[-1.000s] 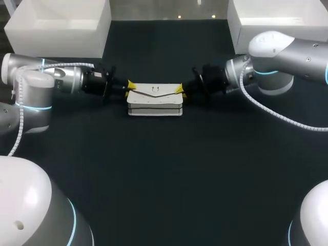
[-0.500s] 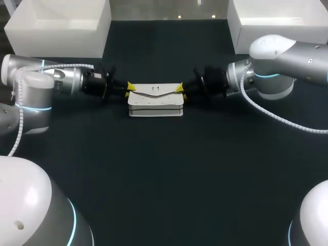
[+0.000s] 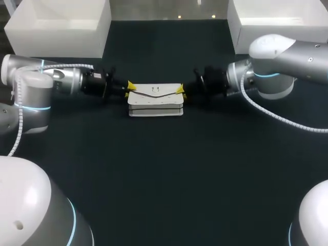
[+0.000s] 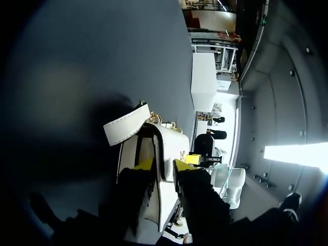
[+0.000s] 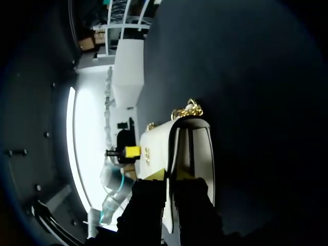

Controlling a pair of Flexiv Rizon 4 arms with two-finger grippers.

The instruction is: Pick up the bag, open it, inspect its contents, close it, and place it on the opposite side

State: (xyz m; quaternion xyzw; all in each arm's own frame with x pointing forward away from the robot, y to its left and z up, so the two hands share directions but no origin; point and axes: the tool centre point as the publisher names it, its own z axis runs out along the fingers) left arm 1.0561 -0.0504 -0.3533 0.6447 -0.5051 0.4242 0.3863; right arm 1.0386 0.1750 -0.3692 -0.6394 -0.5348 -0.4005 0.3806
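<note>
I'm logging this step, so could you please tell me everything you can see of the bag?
The bag is white and leather-looking, with a pointed flap lying shut, small gold fittings, pleated ends and a gold chain. It is on its back in the middle of the table. The left hand grips its left end, the right hand its right end. Whether it touches the table I cannot tell.

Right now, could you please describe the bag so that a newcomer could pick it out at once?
On the dark table, look at its middle. There the left gripper and right gripper hold the bag by its ends. It is small and white with a pointed flap, unlike the larger white boxes at the far corners.
</note>
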